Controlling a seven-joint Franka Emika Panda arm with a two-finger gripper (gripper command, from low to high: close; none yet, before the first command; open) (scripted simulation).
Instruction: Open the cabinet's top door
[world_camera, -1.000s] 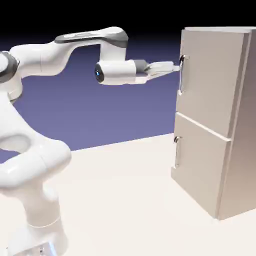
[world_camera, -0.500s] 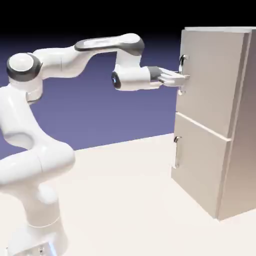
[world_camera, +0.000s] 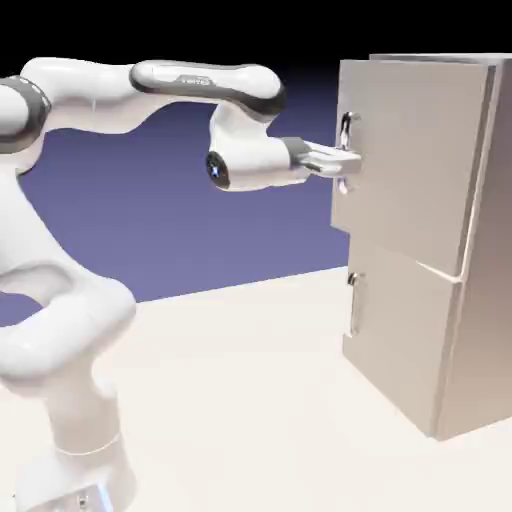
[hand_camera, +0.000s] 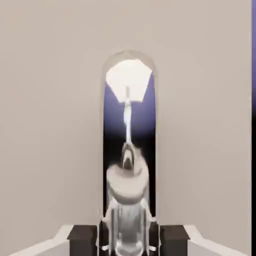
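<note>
One pale table (world_camera: 230, 410): it carries the whole show, arm on the exterior view's left, cabinet on the right.
Two-door cabinet (world_camera: 490, 340): tall, beige-grey, upright, and looking a heavy, steady body that should stay put while a door swings.
White arm (world_camera: 65, 320): reaching across from the left, wrist up level with the upper panel.
Top door (world_camera: 415, 150): and it's ajar! Upper right of the scene, its left edge juts out past the panel below; the swing has only just begun, I'd judge.
Door's feel: rigid, flat, probably smooth-turning about its right-hand edge; better led round in an arc than yanked straight.
Lower door (world_camera: 400, 325): flush beneath, no part in this play.
Top door's handle (hand_camera: 129, 231): slim, upright, shiny metal near the panel's left edge; hard, not fragile, but likely slippery, so a pinch could slide along it or twist as the panel turns.
Where to take it: around the bar's middle stretch, clear of the end mounts, one finger to each side.
Jaws (world_camera: 352, 164): clenched on that handle, right at the door's face!
Dark finger pads (hand_camera: 82, 240): in the hand view one sits on each side of the bar, low in the frame, handle centred between them.
</note>
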